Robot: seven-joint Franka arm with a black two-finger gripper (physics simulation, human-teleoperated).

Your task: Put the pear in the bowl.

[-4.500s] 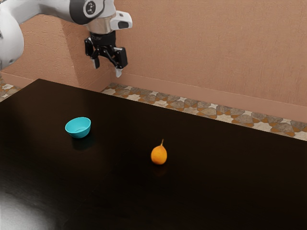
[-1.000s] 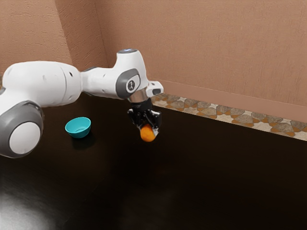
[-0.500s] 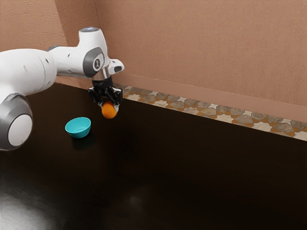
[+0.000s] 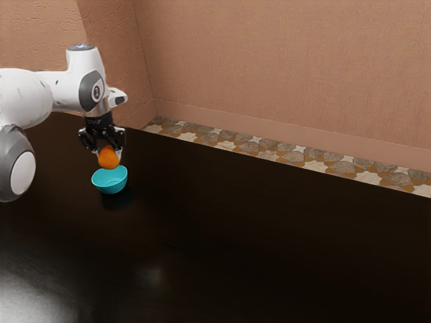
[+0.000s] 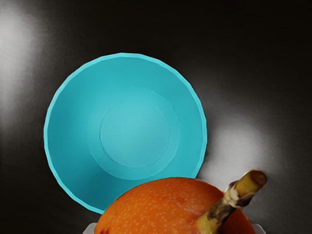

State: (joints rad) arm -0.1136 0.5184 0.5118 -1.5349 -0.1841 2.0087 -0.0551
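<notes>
My black gripper (image 4: 106, 156) is shut on the orange pear (image 4: 108, 159), holding it in the air just above the cyan bowl (image 4: 110, 185) in the exterior view. The bowl stands upright on the dark table with nothing in it. In the wrist view the pear (image 5: 165, 207), its brown stem sticking out to one side, overlaps part of the rim of the bowl (image 5: 134, 131). Pale fingertips (image 5: 89, 228) peek out on both sides of the pear.
The dark, glossy table (image 4: 269, 249) extends around the bowl and toward the exterior view's right. Behind its far edge lie a stone-patterned floor (image 4: 316, 165) and a tan wall (image 4: 283, 67).
From the table, the pear was picked up and carried toward the exterior view's left. Over the last half second my gripper moved farther left with it, to above the bowl, which stayed still.
</notes>
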